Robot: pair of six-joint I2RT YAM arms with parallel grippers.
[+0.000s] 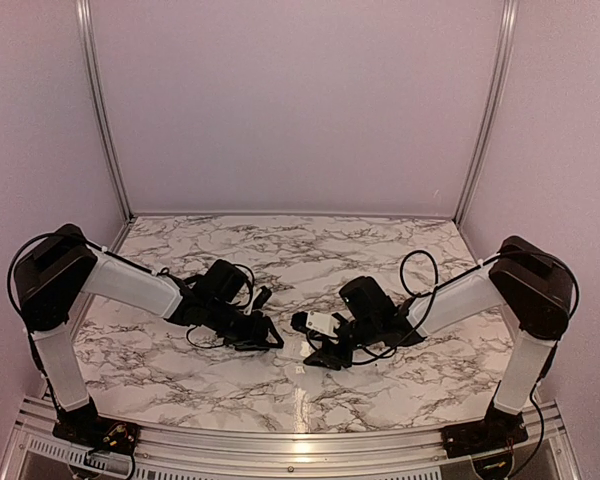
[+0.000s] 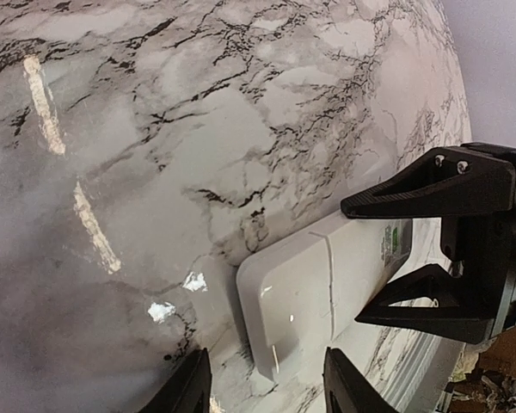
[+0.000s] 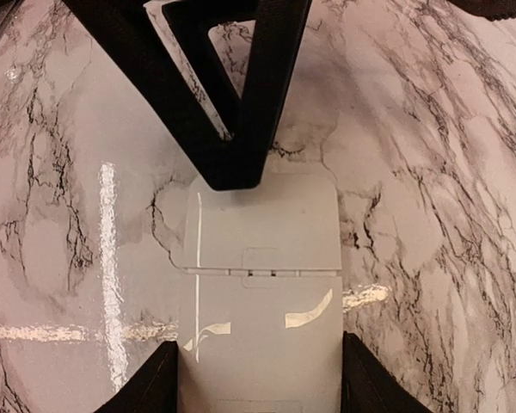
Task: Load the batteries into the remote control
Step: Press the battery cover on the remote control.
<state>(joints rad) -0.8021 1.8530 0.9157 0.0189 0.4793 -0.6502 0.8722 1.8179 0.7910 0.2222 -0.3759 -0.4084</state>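
1. Top external view: on the white-and-grey marble-patterned table top (image 1: 380,250), the two black grippers meet just below the middle of the frame. The right gripper (image 1: 316,332) is clenched on the small flat white rectangular plastic remote control (image 1: 325,322). The left gripper (image 1: 272,340) lies just to the left of it, low over the marble. From here I cannot tell whether its jaws are parted.

2. Left wrist view: the remote control (image 2: 318,284) sits lower right of centre, its plain back face up, with a thin seam across it. The right gripper (image 2: 353,262) comes in from the right edge, one finger on each long side. The left gripper (image 2: 267,387) is released. Its two fingertips stand apart at the bottom edge, and the near end of the remote control lies between them, ungripped. I cannot tell whether the remote control rests on the marble or hangs just above it.

3. Right wrist view: the remote control (image 3: 258,301) fills the lower centre, pinched between the right gripper's own fingers (image 3: 150,387). The battery-cover panel (image 3: 262,224) is at its far end. A black left finger (image 3: 232,168) reaches down from the top, its tip at that panel's far edge.
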